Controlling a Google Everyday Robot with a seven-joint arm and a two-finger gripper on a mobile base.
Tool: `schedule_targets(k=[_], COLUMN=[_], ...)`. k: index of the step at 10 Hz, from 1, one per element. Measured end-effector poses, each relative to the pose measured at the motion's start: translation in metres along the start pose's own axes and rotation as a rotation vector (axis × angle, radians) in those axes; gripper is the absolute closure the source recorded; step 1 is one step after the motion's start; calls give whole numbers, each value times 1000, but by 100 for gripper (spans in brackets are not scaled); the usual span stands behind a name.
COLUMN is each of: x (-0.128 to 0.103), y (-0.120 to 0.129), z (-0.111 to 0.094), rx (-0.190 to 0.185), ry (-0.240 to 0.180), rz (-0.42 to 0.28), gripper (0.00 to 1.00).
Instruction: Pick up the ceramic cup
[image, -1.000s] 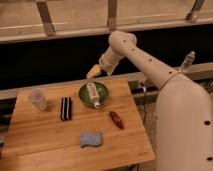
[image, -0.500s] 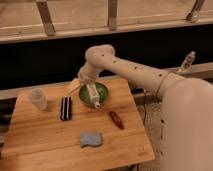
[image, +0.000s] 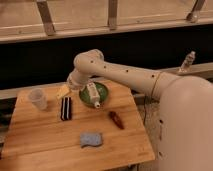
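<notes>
The ceramic cup (image: 38, 98), a small pale whitish tumbler without a handle, stands upright near the far left corner of the wooden table (image: 45, 145). My gripper (image: 63, 92) hangs at the end of the white arm high above the table, right of the cup and left of the green bowl (image: 95, 95). A wide gap separates the gripper from the cup. The gripper holds nothing that I can see.
A white bottle (image: 93, 95) lies in the green bowl. A black and white striped bar (image: 66, 108) lies in front of the gripper. A reddish-brown item (image: 116, 120) and a blue-grey sponge (image: 92, 140) lie nearer the front. My large white body fills the right side.
The arm has swung left across the back of the table, carrying the gripper from over the green bowl to a spot between the bowl and the cup.
</notes>
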Motion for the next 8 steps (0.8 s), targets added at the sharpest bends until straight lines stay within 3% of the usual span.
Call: schedule_targets(k=[3, 5, 8], x=[29, 42, 24], y=[-25, -40, -45], z=[2, -6, -14], rx=[-17, -20, -32], ry=[-7, -2, 20], rz=[90, 88, 36], gripper=[20, 20, 20])
